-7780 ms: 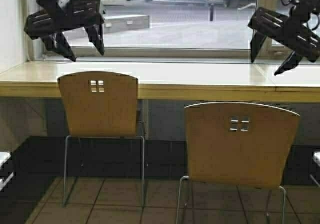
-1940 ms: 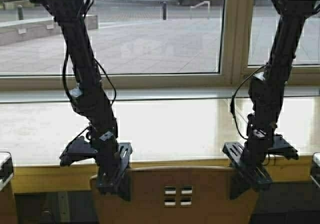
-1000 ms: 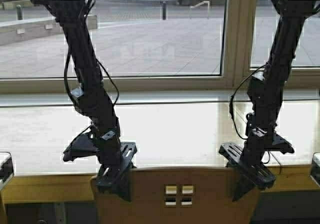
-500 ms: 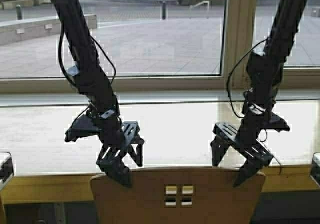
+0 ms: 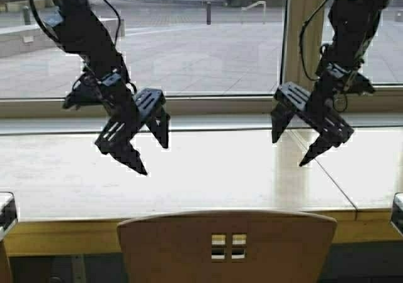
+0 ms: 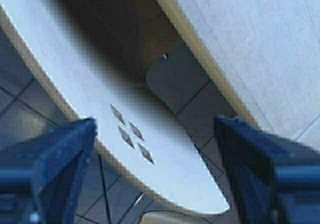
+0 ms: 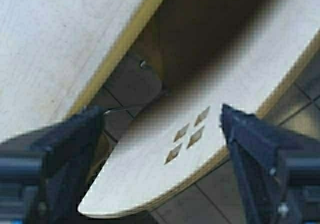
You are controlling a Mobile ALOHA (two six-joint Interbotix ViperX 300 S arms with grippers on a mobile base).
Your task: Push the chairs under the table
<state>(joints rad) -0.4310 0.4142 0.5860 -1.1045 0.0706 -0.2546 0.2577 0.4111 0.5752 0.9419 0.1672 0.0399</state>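
One of the chairs (image 5: 227, 248) shows its tan backrest with four square holes at the bottom centre, close against the yellow-tan front edge of the table (image 5: 189, 182). My left gripper (image 5: 153, 155) hangs open above the table top, well over the backrest's left part. Over the right part, my right gripper (image 5: 289, 150) is raised and open as well. Neither touches the chair. The left wrist view looks down on the backrest (image 6: 150, 144) and table (image 6: 260, 49) between my open left gripper (image 6: 155, 125). The right wrist view shows the backrest (image 7: 165, 169) and table (image 7: 65, 44) under my open right gripper (image 7: 161, 113).
A large window (image 5: 201, 43) with a pale sill runs along the table's far side. A seam (image 5: 327, 176) crosses the table top at the right. Dark tiled floor (image 6: 50, 109) lies below the chair. Parts of my own frame (image 5: 6, 210) sit at both lower corners.
The robot has driven up to the table since the oldest frame. Both grippers, down at the backrest's top edge a second ago, have lifted up and away over the table, still open.
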